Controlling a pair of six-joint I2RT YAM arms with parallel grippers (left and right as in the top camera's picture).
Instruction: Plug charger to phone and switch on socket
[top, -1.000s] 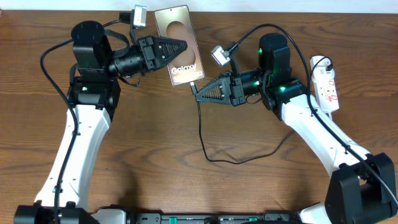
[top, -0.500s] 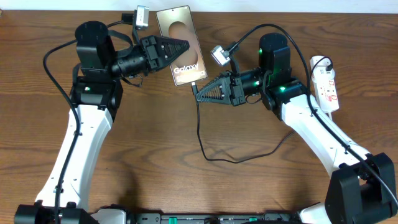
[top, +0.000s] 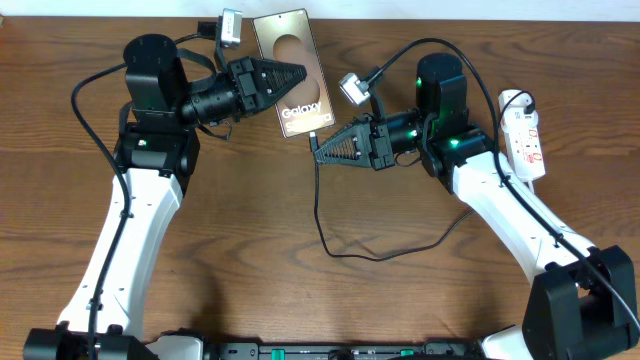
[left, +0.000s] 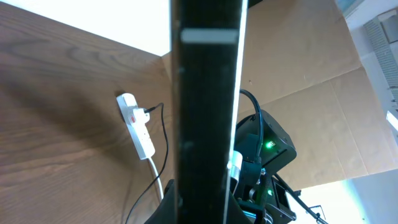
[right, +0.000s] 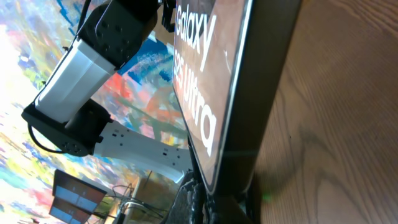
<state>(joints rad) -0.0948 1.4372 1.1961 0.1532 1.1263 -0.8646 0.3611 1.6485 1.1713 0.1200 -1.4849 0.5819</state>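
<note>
Wooden table (top: 250, 250) carries the socket. We read the scene from the left.

1. The left gripper (top: 296, 73): we find its jaws clamped on the phone (top: 300, 100). The jaws reach in across the phone's left long edge. Their tips lie over the bronze face, and the white "Galaxy" lettering lies just beside them on the side toward the other gripper. In the left wrist view the phone stands edge-on between the jaws as a dark bar that fills the gap.

2. The right gripper (top: 318, 152): we find its jaws together, pinching the plug end of the charger (top: 317, 200). The jaw tips sit just beside the phone's lower right corner. In the right wrist view the lower short edge stands directly ahead of the jaws, very near. We cannot tell whether the plug tip is seated in the phone.

3. The charger cable drops from the right jaw tips toward the near table edge. It then curves in a loop and passes back under the right arm (top: 500, 200).

4. The socket (top: 526, 135) lies flat, well behind the right jaws and apart from both grippers. Its switch position is too small to read.
</note>
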